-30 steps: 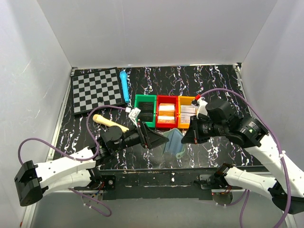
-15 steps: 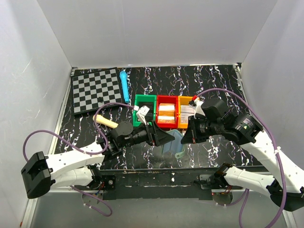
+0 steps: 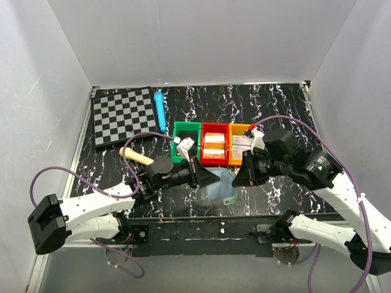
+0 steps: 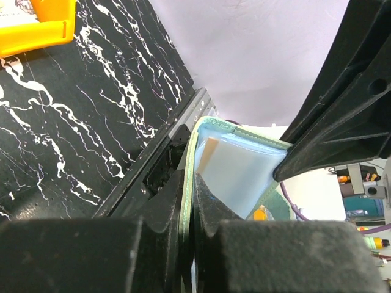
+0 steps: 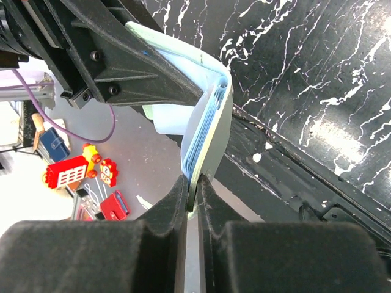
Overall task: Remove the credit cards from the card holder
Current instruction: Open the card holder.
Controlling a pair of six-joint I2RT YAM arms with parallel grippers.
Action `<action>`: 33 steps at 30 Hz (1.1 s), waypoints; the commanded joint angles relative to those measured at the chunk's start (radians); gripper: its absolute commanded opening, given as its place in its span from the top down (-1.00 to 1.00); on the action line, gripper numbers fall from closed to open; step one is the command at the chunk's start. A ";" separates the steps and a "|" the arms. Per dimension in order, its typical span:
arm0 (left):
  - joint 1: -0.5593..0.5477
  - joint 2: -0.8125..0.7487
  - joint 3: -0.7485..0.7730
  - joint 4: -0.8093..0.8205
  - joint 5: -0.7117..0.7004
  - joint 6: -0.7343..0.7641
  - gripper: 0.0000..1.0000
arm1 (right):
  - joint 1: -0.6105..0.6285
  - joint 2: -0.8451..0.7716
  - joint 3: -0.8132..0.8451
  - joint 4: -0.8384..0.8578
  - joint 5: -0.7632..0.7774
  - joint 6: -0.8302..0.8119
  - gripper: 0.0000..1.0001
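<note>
The card holder [image 3: 219, 186] hangs above the table's front edge, half open, grey-green outside and pale blue inside. My left gripper [image 3: 211, 178] is shut on its left flap. In the left wrist view the fingers [image 4: 190, 183] pinch the thin green edge of the card holder [image 4: 238, 165]. A tan card edge [image 4: 209, 152] shows in a pocket. My right gripper [image 3: 238, 179] holds the other flap. In the right wrist view its jaws [image 5: 192, 183] sit tight on the edge of the card holder [image 5: 208, 122], whose blue pockets are fanned.
Behind the holder stand a green bin [image 3: 186, 125], a red bin [image 3: 214, 126] and an orange bin [image 3: 239, 126]; the last two hold flat cards. A chessboard [image 3: 124, 115], a blue toy microphone and a wooden stick [image 3: 137, 157] lie at the left.
My left gripper moved right to the holder and shut on its left flap. The holder now spreads open between both grippers. The right arm stayed almost still.
</note>
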 commanded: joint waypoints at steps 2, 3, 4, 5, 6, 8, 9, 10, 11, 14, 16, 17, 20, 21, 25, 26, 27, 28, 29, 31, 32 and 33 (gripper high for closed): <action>-0.007 -0.052 0.033 -0.063 -0.019 -0.042 1.00 | -0.002 -0.040 -0.042 0.127 -0.063 0.018 0.52; -0.006 -0.055 0.040 -0.083 -0.028 -0.043 1.00 | -0.002 -0.045 -0.051 0.138 -0.071 0.027 0.46; -0.007 -0.058 0.053 -0.106 -0.033 -0.046 1.00 | -0.002 -0.048 -0.062 0.147 -0.077 0.032 0.38; -0.006 -0.058 0.062 -0.132 -0.039 -0.046 1.00 | -0.002 -0.049 -0.073 0.155 -0.082 0.035 0.31; -0.007 -0.058 0.076 -0.157 -0.045 -0.049 1.00 | -0.002 -0.052 -0.077 0.163 -0.086 0.036 0.27; -0.007 -0.063 0.097 -0.200 -0.053 -0.052 1.00 | -0.002 -0.054 -0.086 0.172 -0.091 0.041 0.19; -0.007 -0.064 0.103 -0.204 -0.056 -0.057 1.00 | -0.002 -0.054 -0.089 0.172 -0.091 0.041 0.18; -0.007 -0.070 0.105 -0.211 -0.064 -0.062 1.00 | -0.002 -0.055 -0.094 0.178 -0.096 0.044 0.18; -0.006 -0.080 0.110 -0.215 -0.070 -0.066 1.00 | -0.002 -0.057 -0.099 0.184 -0.102 0.046 0.18; -0.007 -0.090 0.120 -0.234 -0.087 -0.074 1.00 | -0.002 -0.057 -0.114 0.199 -0.115 0.050 0.19; -0.006 -0.100 0.126 -0.243 -0.097 -0.078 1.00 | -0.002 -0.056 -0.125 0.203 -0.125 0.052 0.21; -0.007 -0.107 0.125 -0.243 -0.102 -0.081 1.00 | -0.002 -0.056 -0.129 0.203 -0.126 0.052 0.23; -0.007 -0.129 0.116 -0.249 -0.129 -0.089 1.00 | -0.002 -0.063 -0.140 0.206 -0.129 0.053 0.25; -0.007 -0.132 0.116 -0.251 -0.137 -0.091 1.00 | -0.002 -0.066 -0.142 0.207 -0.129 0.053 0.25; -0.007 -0.141 0.107 -0.255 -0.143 -0.098 1.00 | -0.002 -0.071 -0.148 0.207 -0.132 0.052 0.22; -0.007 -0.142 0.103 -0.254 -0.143 -0.098 1.00 | -0.002 -0.072 -0.149 0.207 -0.129 0.053 0.23; -0.007 -0.144 0.099 -0.252 -0.143 -0.100 1.00 | -0.002 -0.074 -0.149 0.207 -0.128 0.053 0.28; -0.007 -0.149 0.096 -0.251 -0.146 -0.101 1.00 | -0.002 -0.077 -0.148 0.209 -0.120 0.055 0.37; -0.007 -0.153 0.091 -0.248 -0.146 -0.103 1.00 | -0.002 -0.082 -0.149 0.210 -0.117 0.055 0.42; -0.007 -0.159 0.084 -0.243 -0.148 -0.103 1.00 | -0.004 -0.092 -0.148 0.218 -0.117 0.055 0.49; -0.007 -0.161 0.082 -0.243 -0.151 -0.104 1.00 | -0.004 -0.097 -0.145 0.225 -0.122 0.058 0.49; -0.007 -0.161 0.080 -0.241 -0.148 -0.105 1.00 | -0.004 -0.101 -0.148 0.235 -0.129 0.056 0.43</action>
